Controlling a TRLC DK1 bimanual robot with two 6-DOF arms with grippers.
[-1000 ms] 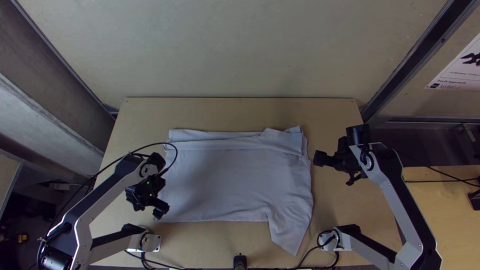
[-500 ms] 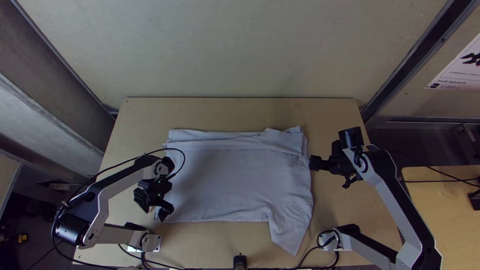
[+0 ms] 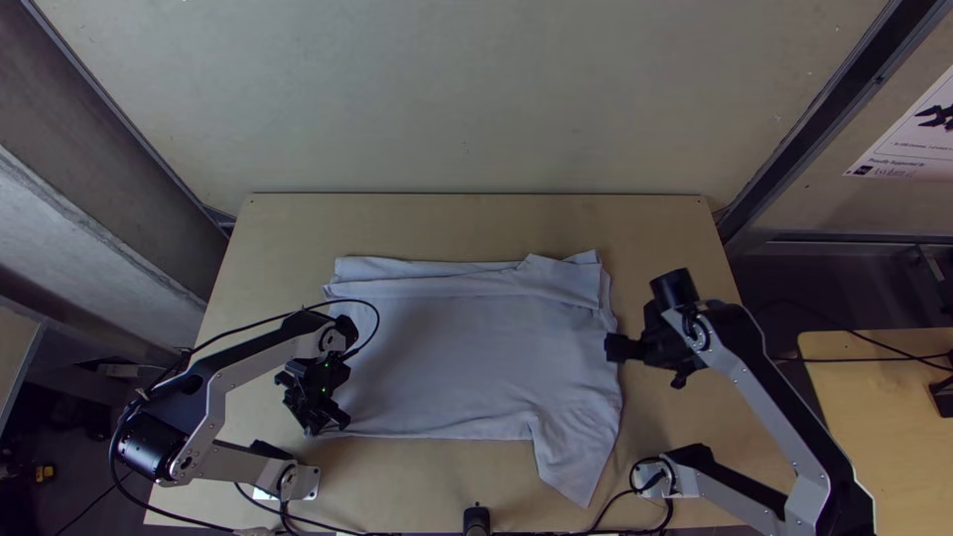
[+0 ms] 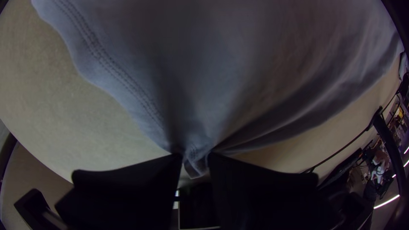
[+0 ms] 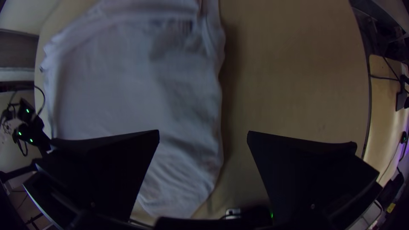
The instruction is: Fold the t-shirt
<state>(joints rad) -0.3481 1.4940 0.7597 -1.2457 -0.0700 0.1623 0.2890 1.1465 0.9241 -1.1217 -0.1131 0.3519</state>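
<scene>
The light grey t-shirt point(image 3: 467, 357) lies spread on the table, its far edge turned over in a strip and a flap pointing toward the near edge at the right. At its near left corner is my left gripper point(image 3: 328, 427). In the left wrist view, my left gripper point(image 4: 194, 159) is shut on a pinched corner of the shirt point(image 4: 204, 76), with creases fanning out from it. My right gripper point(image 3: 612, 348) stands over the shirt's right side edge. In the right wrist view, my right gripper point(image 5: 203, 134) is open above that edge of the shirt point(image 5: 115, 85), holding nothing.
Bare wooden table point(image 3: 476, 223) stretches beyond the shirt and along its right side. A black post point(image 3: 476, 519) stands at the middle of the near edge, with cables running beside it. A second table point(image 3: 893, 397) is at the far right.
The left gripper has moved slightly right at the shirt's near left corner and closed on it. The right gripper has moved nearer along the shirt's right edge.
</scene>
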